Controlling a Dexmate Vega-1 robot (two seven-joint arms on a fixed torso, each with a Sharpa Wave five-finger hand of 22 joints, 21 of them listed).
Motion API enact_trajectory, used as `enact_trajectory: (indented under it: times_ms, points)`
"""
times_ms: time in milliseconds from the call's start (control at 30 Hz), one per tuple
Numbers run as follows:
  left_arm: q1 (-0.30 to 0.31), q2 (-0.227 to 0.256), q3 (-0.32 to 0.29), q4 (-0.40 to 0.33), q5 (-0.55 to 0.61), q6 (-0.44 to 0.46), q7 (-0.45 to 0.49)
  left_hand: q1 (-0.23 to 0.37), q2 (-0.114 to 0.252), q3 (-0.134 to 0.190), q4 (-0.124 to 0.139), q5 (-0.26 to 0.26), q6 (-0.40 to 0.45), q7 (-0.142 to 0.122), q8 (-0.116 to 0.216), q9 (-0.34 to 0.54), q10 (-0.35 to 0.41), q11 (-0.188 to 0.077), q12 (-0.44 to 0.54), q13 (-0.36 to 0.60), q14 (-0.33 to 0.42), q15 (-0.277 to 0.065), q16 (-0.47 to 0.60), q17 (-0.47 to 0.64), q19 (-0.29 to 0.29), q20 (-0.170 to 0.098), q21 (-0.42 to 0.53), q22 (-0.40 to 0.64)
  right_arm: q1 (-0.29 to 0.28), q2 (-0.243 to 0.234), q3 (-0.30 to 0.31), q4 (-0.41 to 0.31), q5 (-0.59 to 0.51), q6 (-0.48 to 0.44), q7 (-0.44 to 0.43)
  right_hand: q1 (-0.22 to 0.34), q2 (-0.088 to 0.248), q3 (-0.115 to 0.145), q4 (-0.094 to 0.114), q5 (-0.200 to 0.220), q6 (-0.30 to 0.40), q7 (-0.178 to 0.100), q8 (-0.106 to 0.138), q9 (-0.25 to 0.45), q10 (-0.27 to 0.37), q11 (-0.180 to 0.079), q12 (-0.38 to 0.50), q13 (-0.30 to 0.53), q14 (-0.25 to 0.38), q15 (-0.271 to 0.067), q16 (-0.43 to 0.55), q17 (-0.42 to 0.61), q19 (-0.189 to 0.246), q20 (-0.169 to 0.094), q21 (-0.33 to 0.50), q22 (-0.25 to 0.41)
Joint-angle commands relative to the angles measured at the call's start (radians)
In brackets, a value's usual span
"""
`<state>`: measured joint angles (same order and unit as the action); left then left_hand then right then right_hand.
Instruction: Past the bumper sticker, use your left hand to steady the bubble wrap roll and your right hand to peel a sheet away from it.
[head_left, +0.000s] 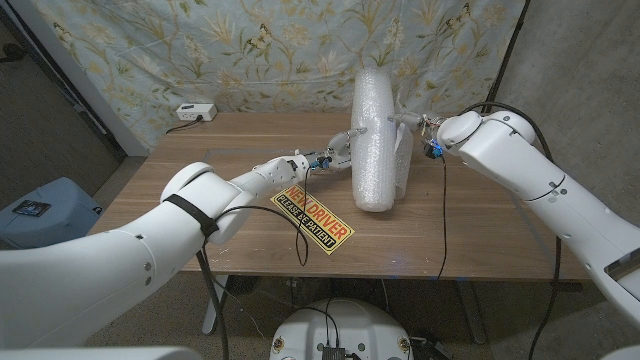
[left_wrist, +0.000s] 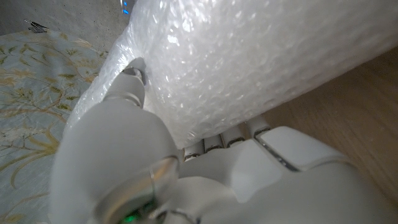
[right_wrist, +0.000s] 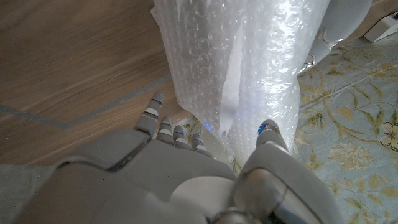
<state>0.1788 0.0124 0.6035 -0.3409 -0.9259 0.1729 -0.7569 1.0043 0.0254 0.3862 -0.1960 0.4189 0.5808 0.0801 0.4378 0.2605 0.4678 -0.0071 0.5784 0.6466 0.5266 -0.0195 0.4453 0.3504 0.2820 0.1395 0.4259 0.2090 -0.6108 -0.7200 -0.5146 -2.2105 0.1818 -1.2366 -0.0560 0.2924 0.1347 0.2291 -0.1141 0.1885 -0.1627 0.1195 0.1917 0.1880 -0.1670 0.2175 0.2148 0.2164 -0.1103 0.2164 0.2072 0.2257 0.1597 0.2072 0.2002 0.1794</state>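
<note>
Left hand (left_wrist: 186, 168) is pressed against the side of the bubble wrap roll (head_left: 374, 140), thumb and fingers closed around it, so the steadying appears done. Right hand (right_wrist: 205, 180) is seen at the loose sheet (right_wrist: 249, 74) hanging off the roll, thumb and fingers either side of it; it is not pinched. Peeling seems begun but unfinished. Upright on the desk (head_left: 480, 230), past the bumper sticker (head_left: 312, 219), the roll looks translucent white and dimpled.
</note>
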Motion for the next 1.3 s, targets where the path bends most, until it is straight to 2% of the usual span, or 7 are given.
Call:
enact_trajectory:
  times_ms: [33,433,867,1133,1200,1233,1300]
  points:
    - [0.002,0.003,0.005,-0.001,-0.002,-0.003,-0.018,0.057,0.064,0.036,0.036,0.006,0.037,-0.025,0.054,0.162,0.001,-0.006,0.003,0.003,-0.002,0.006,-0.001,0.006,-0.001,0.000,0.006,0.004,0.010,0.009,-0.013,0.030,-0.006,-0.004,0.003,-0.008,-0.001,0.004,0.007,0.001,-0.100,0.090,0.001,0.005,-0.019,0.004,-0.002,0.004,-0.003,0.002,0.002,0.002,-0.003,0.002,0.005,0.001]
    - [0.004,0.007,0.004,-0.002,-0.007,-0.009,-0.029,0.060,0.063,0.036,0.034,0.008,0.041,-0.027,0.056,0.165,0.001,-0.005,0.001,0.006,-0.002,0.006,-0.002,0.008,-0.002,0.001,0.008,0.003,0.004,0.016,-0.001,0.062,0.005,0.005,0.011,-0.010,-0.001,0.007,0.007,0.001,-0.101,0.090,0.003,0.005,-0.014,0.004,0.002,0.005,0.000,0.001,0.003,0.002,0.000,0.002,0.006,0.001]
    - [0.006,0.010,-0.006,-0.001,-0.019,-0.019,-0.051,0.059,0.062,0.036,0.036,0.010,0.040,-0.028,0.057,0.167,0.002,-0.006,0.000,0.008,-0.001,0.005,-0.004,0.009,-0.001,0.000,0.010,0.003,-0.022,0.017,0.025,0.065,0.010,0.003,-0.003,-0.009,-0.001,0.011,0.005,0.000,-0.098,0.090,0.003,0.005,-0.011,0.004,0.003,0.005,0.004,0.001,0.003,0.001,0.004,0.002,0.006,0.001]
    - [0.009,0.012,-0.014,0.000,-0.030,-0.019,-0.073,0.057,0.061,0.035,0.037,0.011,0.040,-0.030,0.057,0.168,0.002,-0.010,-0.001,0.009,0.000,0.005,-0.004,0.010,-0.002,-0.001,0.011,0.003,-0.035,0.000,0.039,0.062,0.014,0.001,0.000,-0.008,-0.001,0.014,0.004,0.000,-0.091,0.090,0.004,0.005,-0.005,0.004,0.004,0.006,0.009,0.001,0.004,0.001,0.007,0.002,0.006,0.001]
    - [0.009,0.012,-0.016,0.000,-0.033,-0.020,-0.081,0.057,0.060,0.034,0.036,0.011,0.041,-0.029,0.057,0.167,0.002,-0.011,-0.002,0.010,0.002,0.004,-0.004,0.010,-0.001,-0.002,0.011,0.003,-0.039,0.001,0.044,0.060,0.014,-0.004,-0.003,-0.006,-0.002,0.018,0.002,0.000,-0.085,0.090,0.001,0.005,-0.001,0.004,0.002,0.005,0.014,0.001,0.001,0.000,0.009,0.003,0.004,0.001]
    - [0.010,0.011,-0.019,0.000,-0.036,-0.020,-0.084,0.056,0.060,0.034,0.037,0.011,0.041,-0.029,0.057,0.167,0.002,-0.012,-0.002,0.010,0.001,0.003,-0.004,0.011,-0.001,-0.003,0.012,0.003,-0.040,-0.002,0.044,0.060,0.013,-0.001,-0.002,0.004,-0.007,0.021,-0.007,0.001,-0.067,0.090,0.005,0.004,0.016,0.005,0.007,0.004,0.030,0.001,0.005,-0.001,0.028,0.002,0.008,0.000]
    - [0.009,0.010,-0.023,0.001,-0.041,-0.021,-0.092,0.056,0.062,0.034,0.038,0.012,0.040,-0.029,0.057,0.167,0.002,-0.010,-0.002,0.010,0.000,0.004,-0.005,0.011,-0.001,-0.001,0.012,0.003,-0.044,-0.002,0.049,0.059,0.014,-0.002,-0.004,0.007,-0.008,0.022,-0.010,0.000,-0.059,0.090,0.003,0.004,0.022,0.004,0.006,0.003,0.038,0.001,0.003,-0.003,0.035,0.002,0.006,0.000]
